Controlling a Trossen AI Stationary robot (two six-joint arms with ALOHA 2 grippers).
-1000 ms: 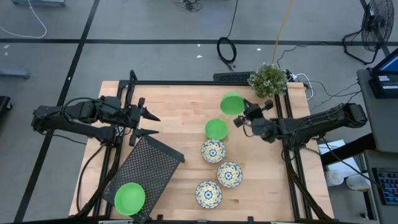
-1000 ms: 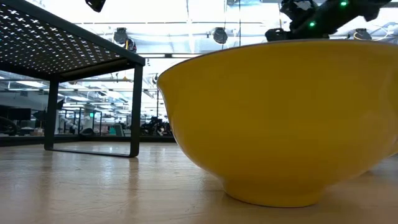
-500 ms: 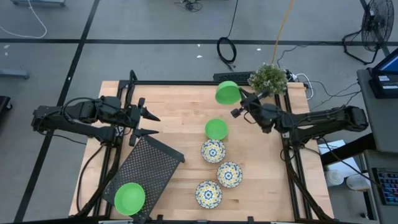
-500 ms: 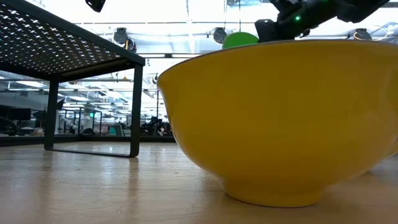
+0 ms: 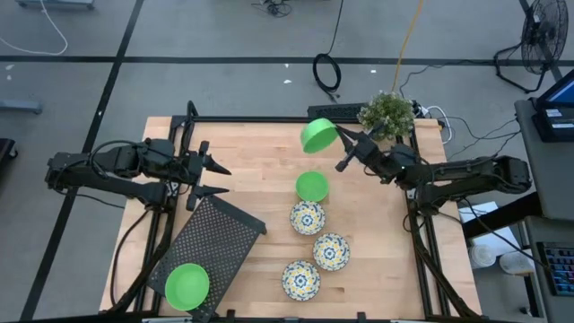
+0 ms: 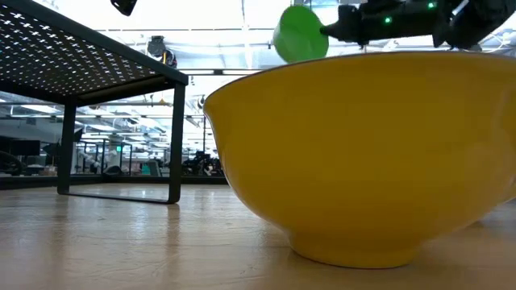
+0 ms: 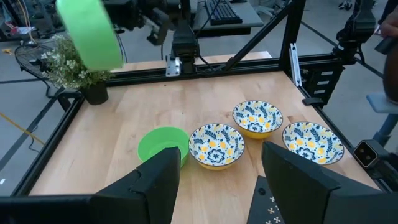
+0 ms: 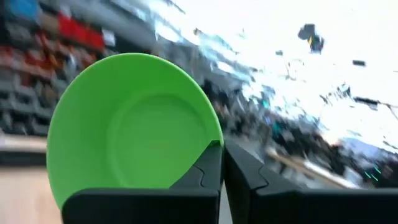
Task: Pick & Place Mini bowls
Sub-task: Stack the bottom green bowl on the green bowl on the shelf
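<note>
The right end effector (image 5: 341, 146) grips a green bowl (image 5: 317, 135) by its rim, tilted and lifted above the bench's (image 5: 260, 166) far side (carry step). Next it needs a level placement, probably on the tray (image 5: 213, 240). The left end effector (image 5: 218, 179) waits released beside it.

Robotics lab: framed workbench (image 5: 269, 188), floor cables (image 5: 327, 70), fan (image 5: 543, 36).

Open tabletop (image 5: 260, 161) is left between the arms. The middle is blocked by a green bowl (image 5: 312, 187) and three patterned bowls (image 5: 307, 218); the near-left corner is taken by the mesh tray (image 5: 215, 238).
</note>
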